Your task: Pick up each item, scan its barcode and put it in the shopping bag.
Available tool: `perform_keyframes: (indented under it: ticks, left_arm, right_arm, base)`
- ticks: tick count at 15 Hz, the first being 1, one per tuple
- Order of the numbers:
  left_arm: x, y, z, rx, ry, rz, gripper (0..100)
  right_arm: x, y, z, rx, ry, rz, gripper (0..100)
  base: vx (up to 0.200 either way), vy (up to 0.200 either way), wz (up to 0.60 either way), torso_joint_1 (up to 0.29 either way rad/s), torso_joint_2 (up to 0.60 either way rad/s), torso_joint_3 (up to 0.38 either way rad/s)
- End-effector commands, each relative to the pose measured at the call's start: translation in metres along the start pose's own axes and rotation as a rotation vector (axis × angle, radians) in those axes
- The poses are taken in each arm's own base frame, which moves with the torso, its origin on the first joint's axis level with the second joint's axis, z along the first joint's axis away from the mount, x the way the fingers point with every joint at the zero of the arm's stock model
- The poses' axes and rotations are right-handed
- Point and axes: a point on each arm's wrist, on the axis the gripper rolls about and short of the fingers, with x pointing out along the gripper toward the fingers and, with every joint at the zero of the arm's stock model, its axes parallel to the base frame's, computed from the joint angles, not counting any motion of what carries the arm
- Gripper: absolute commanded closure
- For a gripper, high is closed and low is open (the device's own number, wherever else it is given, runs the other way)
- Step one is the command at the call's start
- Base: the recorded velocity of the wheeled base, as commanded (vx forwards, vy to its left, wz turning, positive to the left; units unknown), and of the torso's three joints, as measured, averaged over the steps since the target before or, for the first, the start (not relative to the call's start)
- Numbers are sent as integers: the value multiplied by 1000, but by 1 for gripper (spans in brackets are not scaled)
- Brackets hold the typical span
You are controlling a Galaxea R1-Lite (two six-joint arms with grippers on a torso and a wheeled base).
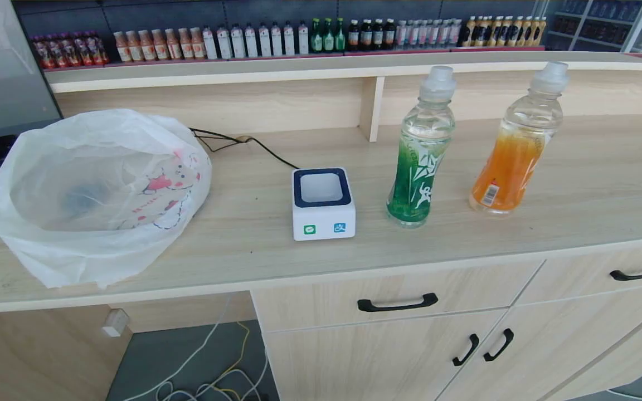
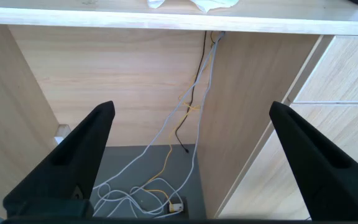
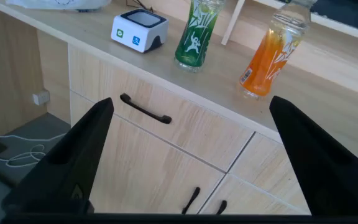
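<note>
A green drink bottle (image 1: 421,161) stands upright on the wooden counter (image 1: 254,234), right of a small white scanner box (image 1: 322,203). An orange drink bottle (image 1: 513,150) stands upright farther right, its barcode facing front. A white plastic shopping bag (image 1: 95,192) sits open at the counter's left end. My left gripper (image 2: 191,165) hangs open below the counter edge, facing the alcove with cables. My right gripper (image 3: 191,162) is open in front of the drawers, slightly above counter level, with the green bottle (image 3: 197,31), orange bottle (image 3: 273,53) and scanner (image 3: 139,31) ahead of it on the counter.
A black cable (image 1: 254,146) runs from the scanner to the back of the counter. A raised wooden shelf (image 1: 354,72) with a divider stands behind the bottles. Drawers with black handles (image 1: 397,304) front the counter. Loose wires (image 2: 160,186) lie on the floor.
</note>
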Motion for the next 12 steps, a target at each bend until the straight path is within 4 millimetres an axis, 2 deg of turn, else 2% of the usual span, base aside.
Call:
perform_keyframes:
  ticks: [1,7,9,10,11,12]
  left_arm:
    - [0,0,0,0,0,0,0]
    - [0,0,0,0,0,0,0]
    - [0,0,0,0,0,0,0]
    - [0,0,0,0,0,0,0]
    - [0,0,0,0,0,0,0]
    - [0,0,0,0,0,0,0]
  right_arm:
    - [17,-12,8,-14,61,22,0]
    - [48,-35,27,-15,112,47,0]
    - [58,-41,29,-19,118,65,0]
    - [69,-45,29,-24,111,102,0]
    - [69,-45,29,-24,111,102,0]
    - [87,-50,27,-36,100,146,0]
  base:
    - [0,0,0,0,0,0]
    - [0,0,0,0,0,0]
    - [0,0,0,0,0,0]
    - [0,0,0,0,0,0]
    - [0,0,0,0,0,0]
    - [0,0,0,0,0,0]
